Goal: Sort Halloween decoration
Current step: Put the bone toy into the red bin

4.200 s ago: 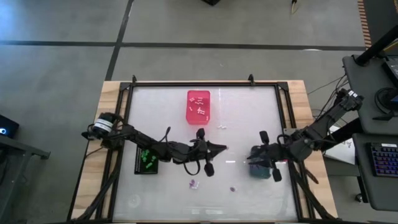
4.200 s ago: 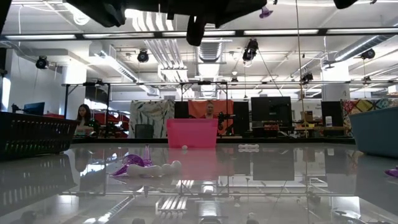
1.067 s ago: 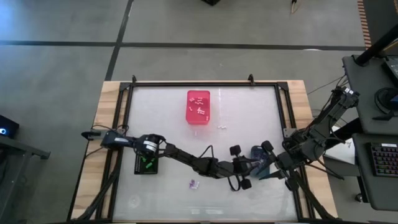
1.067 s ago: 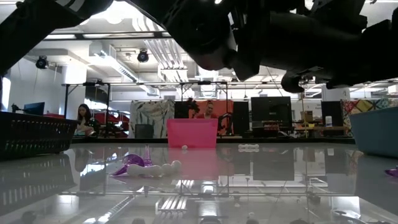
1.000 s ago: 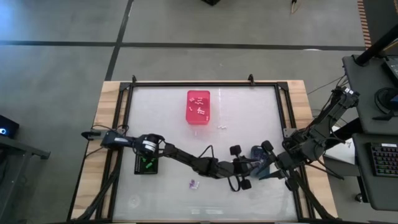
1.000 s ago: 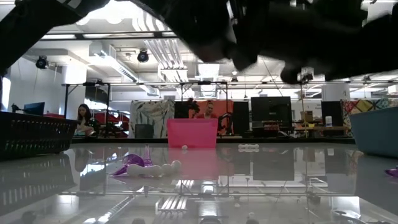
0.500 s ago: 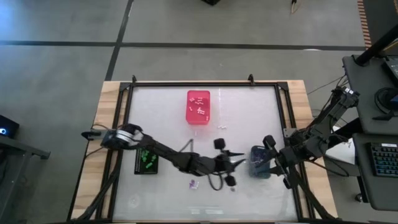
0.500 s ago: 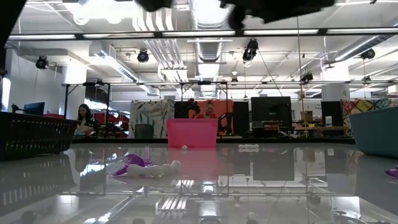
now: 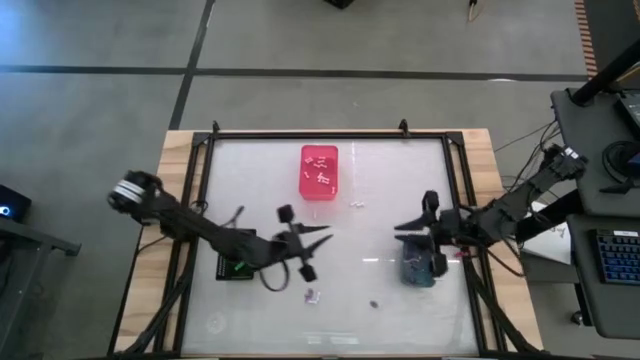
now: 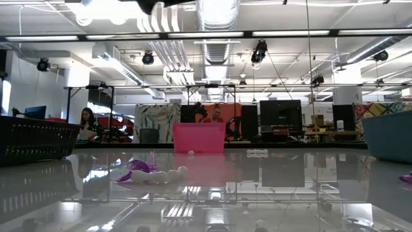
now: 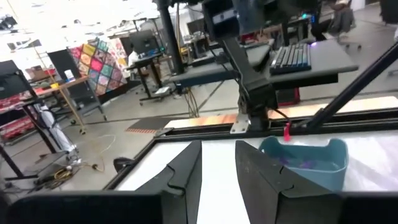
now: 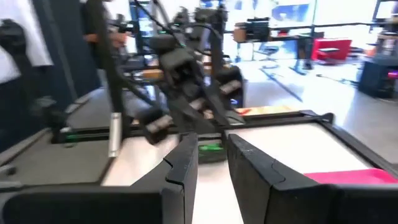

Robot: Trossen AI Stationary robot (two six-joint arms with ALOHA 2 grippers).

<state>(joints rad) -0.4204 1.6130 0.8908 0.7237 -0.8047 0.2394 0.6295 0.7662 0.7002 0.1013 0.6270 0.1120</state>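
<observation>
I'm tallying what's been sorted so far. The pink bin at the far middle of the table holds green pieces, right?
Not quite: in the high view the pink bin at the far middle of the table holds white pieces. The green pieces sit in the black bin.

pink bin (image 10: 199,138) far centre | purple-white pieces (image 10: 149,173) left foreground

This is a robotics lab or workshop set in a large open industrial hall. Exposed ducts (image 10: 215,58) and strip lights run across the high ceiling, and past the tabletop (image 10: 270,187), toward 12 o'clock, stand monitors (image 10: 280,117), workbenches and seated people (image 10: 85,124). A desk with a keyboard (image 9: 616,256) sits at the tabletop's 3 o'clock side, the floor is bare concrete (image 9: 100,110), and a colourful patchwork panel (image 11: 97,53) stands in the background.
</observation>
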